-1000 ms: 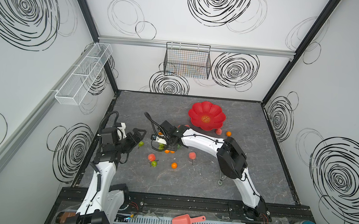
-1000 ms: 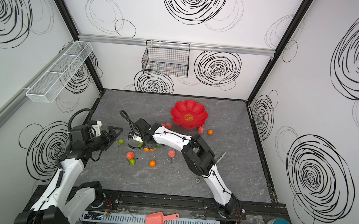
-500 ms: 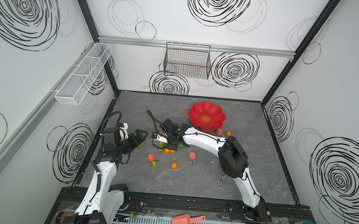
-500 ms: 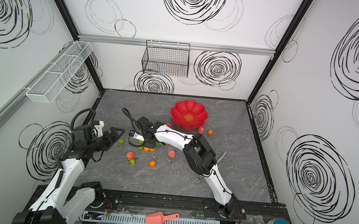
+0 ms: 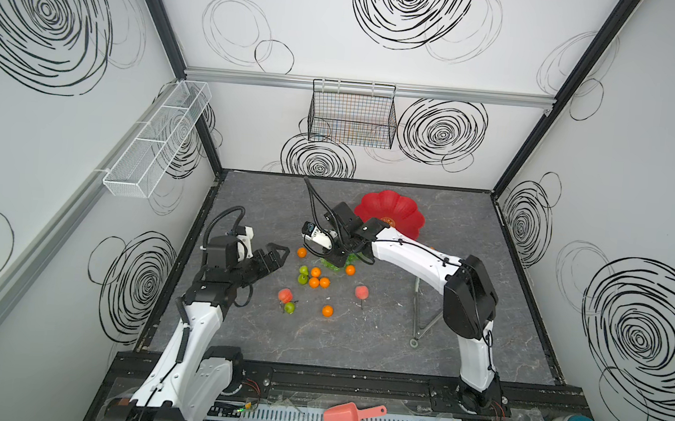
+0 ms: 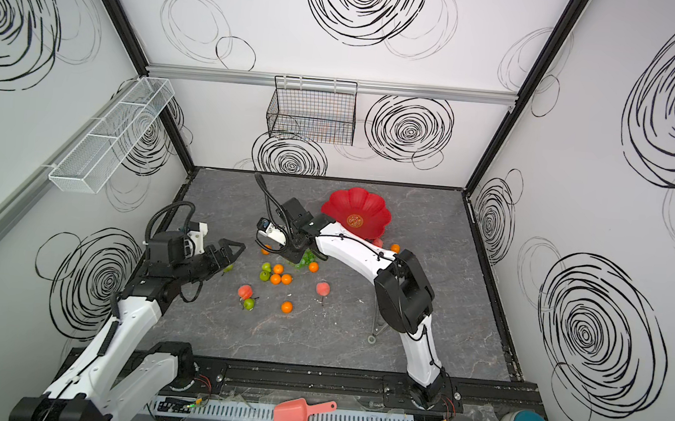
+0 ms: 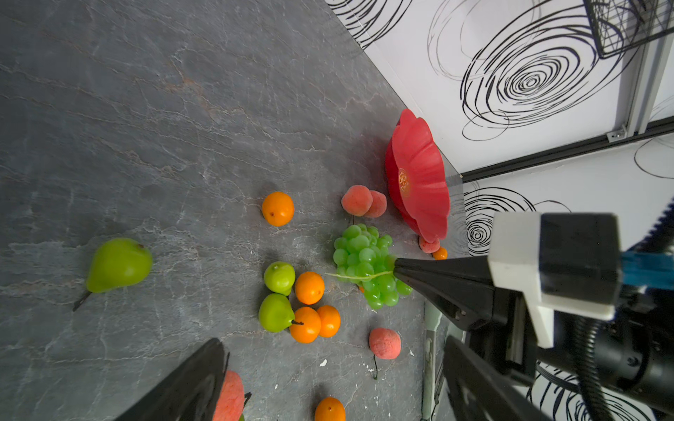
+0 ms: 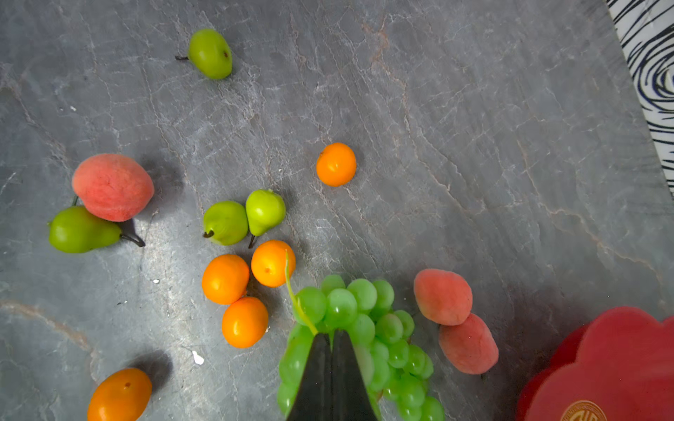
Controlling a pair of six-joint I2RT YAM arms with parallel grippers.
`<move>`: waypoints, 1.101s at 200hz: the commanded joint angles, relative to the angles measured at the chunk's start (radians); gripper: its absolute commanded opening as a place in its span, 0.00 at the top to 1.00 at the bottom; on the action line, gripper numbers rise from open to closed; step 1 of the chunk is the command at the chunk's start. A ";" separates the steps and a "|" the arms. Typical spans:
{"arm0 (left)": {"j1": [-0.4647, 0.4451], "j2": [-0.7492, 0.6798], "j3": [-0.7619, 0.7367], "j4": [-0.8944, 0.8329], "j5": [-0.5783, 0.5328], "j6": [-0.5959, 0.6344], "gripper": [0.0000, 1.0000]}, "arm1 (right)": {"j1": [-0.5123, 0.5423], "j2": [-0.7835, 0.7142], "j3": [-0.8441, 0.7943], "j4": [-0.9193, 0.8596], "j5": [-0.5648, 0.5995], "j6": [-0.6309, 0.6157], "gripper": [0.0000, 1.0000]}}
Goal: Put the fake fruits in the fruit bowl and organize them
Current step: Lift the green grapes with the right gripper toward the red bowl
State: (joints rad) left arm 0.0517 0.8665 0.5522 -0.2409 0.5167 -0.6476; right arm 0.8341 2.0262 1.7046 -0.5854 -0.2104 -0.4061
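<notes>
Green and glassy, the grape bunch (image 8: 350, 313) fills the lower middle of the right wrist view. We see its thin stem (image 8: 289, 280) pinched between the two black fingers of the right claw (image 8: 331, 333), which are pressed together on it with no gap showing. We cannot tell whether the bunch rests on the grey stone-look table (image 5: 357, 346) or hangs just above it.

Just left of the grapes in that view, three oranges (image 8: 226, 279) huddle and touch one another, with two pears (image 8: 225, 222) side by side above them. To the right of the bunch, two peaches (image 8: 443, 297) touch each other. Beyond them, in the lower right corner, is the red bowl (image 8: 620, 357).

In both top views the bowl (image 5: 390, 205) (image 6: 353, 202) lies toward the back of the table, right of centre. The grapes are in front of it and to its left, and the other fruit is scattered across the middle of the table.

Further out, on the left of a top view, the left claw (image 5: 277, 258) hangs over the table. Its fingers are spread wide apart with nothing between them.
</notes>
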 commanded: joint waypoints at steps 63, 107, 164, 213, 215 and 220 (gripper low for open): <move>-0.195 0.033 0.087 0.047 -0.118 0.008 0.04 | -0.084 -0.191 -0.114 0.154 -0.062 0.189 1.00; -0.267 0.063 0.136 0.091 -0.136 0.010 0.04 | -0.130 -0.276 -0.169 0.228 -0.107 0.281 1.00; -0.343 0.135 0.233 0.133 -0.156 0.037 0.04 | -0.203 -0.412 -0.278 0.396 -0.099 0.424 1.00; -0.392 0.221 0.337 0.160 -0.162 0.063 0.04 | -0.274 -0.473 -0.265 0.425 -0.117 0.504 1.00; -0.395 0.225 0.341 0.163 -0.162 0.065 0.04 | -0.276 -0.475 -0.266 0.426 -0.117 0.506 1.00; -0.399 0.236 0.352 0.166 -0.162 0.069 0.04 | -0.283 -0.479 -0.264 0.430 -0.117 0.514 1.00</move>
State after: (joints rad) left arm -0.3279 1.0691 0.8391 -0.1452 0.3695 -0.6121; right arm 0.5781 1.6016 1.4258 -0.2359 -0.3126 0.0463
